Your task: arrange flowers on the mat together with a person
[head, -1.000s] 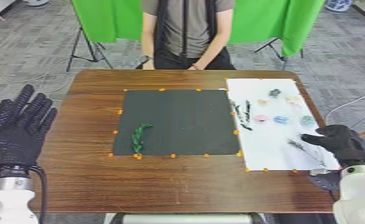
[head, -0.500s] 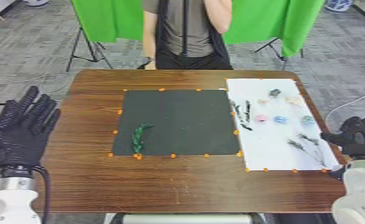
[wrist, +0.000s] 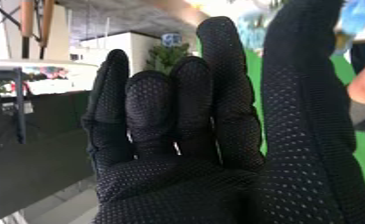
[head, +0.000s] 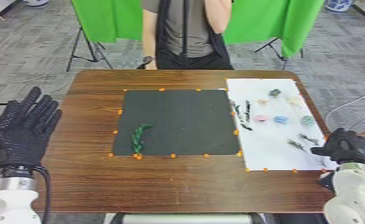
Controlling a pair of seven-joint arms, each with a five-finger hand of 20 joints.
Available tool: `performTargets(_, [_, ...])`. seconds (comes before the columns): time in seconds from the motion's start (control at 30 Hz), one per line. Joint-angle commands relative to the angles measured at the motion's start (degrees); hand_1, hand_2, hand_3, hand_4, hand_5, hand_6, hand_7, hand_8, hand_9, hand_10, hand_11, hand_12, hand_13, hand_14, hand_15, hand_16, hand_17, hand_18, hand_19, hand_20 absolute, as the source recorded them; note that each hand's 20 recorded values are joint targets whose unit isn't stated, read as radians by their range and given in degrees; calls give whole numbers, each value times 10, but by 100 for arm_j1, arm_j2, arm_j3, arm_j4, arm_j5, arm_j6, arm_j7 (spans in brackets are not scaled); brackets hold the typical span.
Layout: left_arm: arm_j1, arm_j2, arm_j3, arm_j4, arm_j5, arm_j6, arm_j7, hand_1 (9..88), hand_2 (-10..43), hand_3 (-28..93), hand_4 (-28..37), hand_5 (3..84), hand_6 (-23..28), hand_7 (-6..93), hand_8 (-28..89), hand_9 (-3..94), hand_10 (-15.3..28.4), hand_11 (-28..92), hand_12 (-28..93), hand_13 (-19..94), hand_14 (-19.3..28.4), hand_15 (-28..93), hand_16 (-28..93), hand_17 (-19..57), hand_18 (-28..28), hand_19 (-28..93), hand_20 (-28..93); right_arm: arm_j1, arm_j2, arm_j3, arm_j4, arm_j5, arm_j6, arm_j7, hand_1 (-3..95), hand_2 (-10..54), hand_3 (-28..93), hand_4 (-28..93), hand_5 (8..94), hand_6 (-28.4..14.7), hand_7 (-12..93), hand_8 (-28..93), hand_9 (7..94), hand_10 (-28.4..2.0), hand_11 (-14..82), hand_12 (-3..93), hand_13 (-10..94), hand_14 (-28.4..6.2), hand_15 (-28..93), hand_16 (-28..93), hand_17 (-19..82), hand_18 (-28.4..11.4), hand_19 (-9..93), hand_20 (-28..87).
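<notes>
On the dark mat [head: 183,117] on our table [head: 205,187], we see a green sprig [head: 138,139] near the near left corner. To the right, on the white mat [head: 265,142], we have a pink flower [head: 262,118], a blue flower [head: 281,120] and slim dark sprigs [head: 248,111]. Our left robot hand [head: 21,132], beside the table, has its fingers spread; our right robot hand [head: 345,147], at the white mat's right edge, holds its fingers partly curled.

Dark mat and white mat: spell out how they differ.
The dark mat is near-black and wider, while the white mat is pale and narrower. The dark mat bears one green sprig; the white mat bears several flowers and sprigs. Both lie flat on the table, edged with orange markers.
</notes>
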Motion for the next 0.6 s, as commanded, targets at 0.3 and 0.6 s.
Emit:
performTargets(0.3, [105,-57,19,-3,31,-20,-174,225,172,722,-283,373,62,98,-92,264,126,156,39,185,119,212,-82,-48,98,292,76,86,-183,-236,129,177,284,49,509,-95,613,-282,727,5,297,43,605,-124,606,498,493,-153,732,526,228,-209,701,387])
performTargets(0.6, [105,-64,35,10,18,-29,-202,228,171,717,-283,374,63,96,-91,264,128,157,43,186,132,230,-73,-51,102,294,77,182,-171,-440,-100,403,787,353,518,-79,676,-272,721,-1,382,84,642,-127,544,586,516,-157,736,507,238,-211,716,380])
